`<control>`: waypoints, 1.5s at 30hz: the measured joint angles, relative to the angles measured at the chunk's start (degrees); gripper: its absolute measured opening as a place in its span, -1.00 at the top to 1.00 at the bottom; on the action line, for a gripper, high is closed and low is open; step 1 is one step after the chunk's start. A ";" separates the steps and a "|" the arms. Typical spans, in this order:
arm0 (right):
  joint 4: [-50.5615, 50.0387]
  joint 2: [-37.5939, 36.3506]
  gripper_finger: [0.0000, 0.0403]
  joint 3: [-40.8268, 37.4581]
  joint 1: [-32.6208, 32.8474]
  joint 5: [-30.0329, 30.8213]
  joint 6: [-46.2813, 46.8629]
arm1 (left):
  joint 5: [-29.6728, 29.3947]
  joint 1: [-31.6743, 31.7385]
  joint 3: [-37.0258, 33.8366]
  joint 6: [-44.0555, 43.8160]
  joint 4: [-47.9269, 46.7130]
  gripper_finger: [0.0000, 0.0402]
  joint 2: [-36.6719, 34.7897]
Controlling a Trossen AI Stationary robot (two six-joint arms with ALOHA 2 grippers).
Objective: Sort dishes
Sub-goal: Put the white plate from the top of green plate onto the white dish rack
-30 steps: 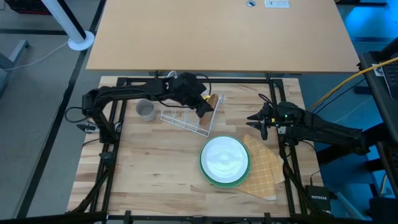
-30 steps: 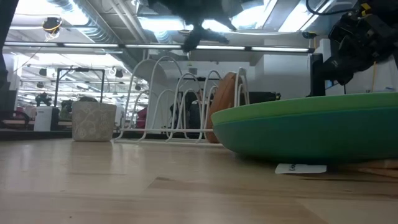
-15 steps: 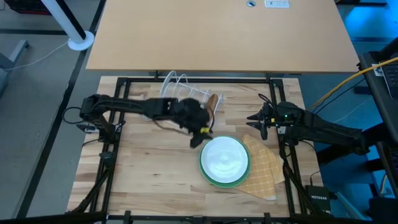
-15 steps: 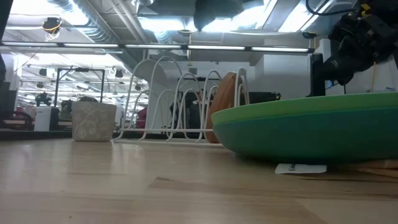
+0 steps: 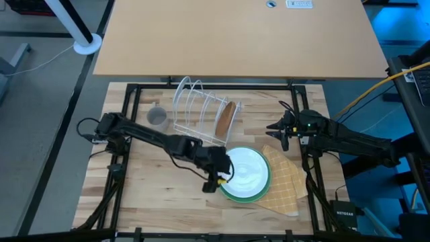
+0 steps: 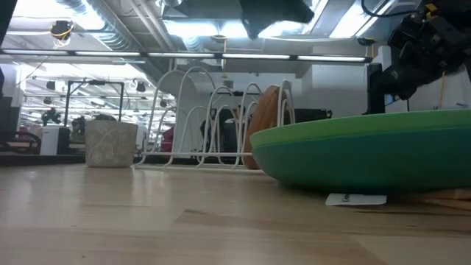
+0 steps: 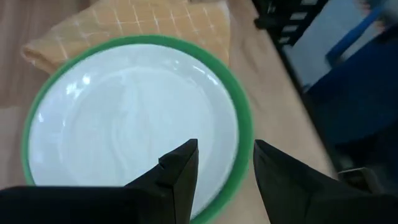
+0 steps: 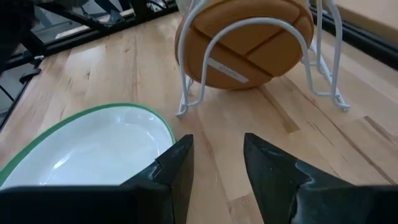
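Wooden table (image 5: 161, 195): left gripper (image 5: 216, 180), jaws parted, over light green plate (image 5: 245, 171).

Probably lab: framed test table (image 5: 175, 188)

two dark jointed arms, black cables trailing; left claw (image 5: 213, 183) wears yellow marks.

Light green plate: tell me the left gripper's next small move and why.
Probably lower the left gripper onto the near rim of the light green plate and close. It hovers open over that edge, the plate lies stacked on the teal plate, and the white wire rack has free slots.
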 joint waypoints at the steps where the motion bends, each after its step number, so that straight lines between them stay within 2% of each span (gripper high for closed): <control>1: -0.28 0.10 0.28 0.00 0.00 0.00 0.11 | -1.04 -0.42 0.00 1.72 0.12 0.28 0.73; 9: -2.18 0.83 0.28 0.00 0.00 -0.01 2.92 | -3.27 -2.48 -0.02 11.81 0.31 0.28 5.89; 17: -2.75 0.81 0.28 0.00 0.00 -0.02 2.98 | -10.93 -4.25 -0.02 19.06 0.08 0.28 8.25; 32: -2.82 0.81 0.28 0.00 0.00 -0.02 2.98 | -11.39 -4.95 -0.02 15.29 0.08 0.28 8.23; 40: -2.86 0.81 0.28 0.00 0.00 -0.04 2.98 | -11.57 -6.24 0.00 17.79 -0.28 0.28 9.75; 45: -2.90 0.81 0.28 0.00 0.00 -0.76 2.98 | -15.28 -6.92 -0.02 21.24 -0.49 0.28 11.42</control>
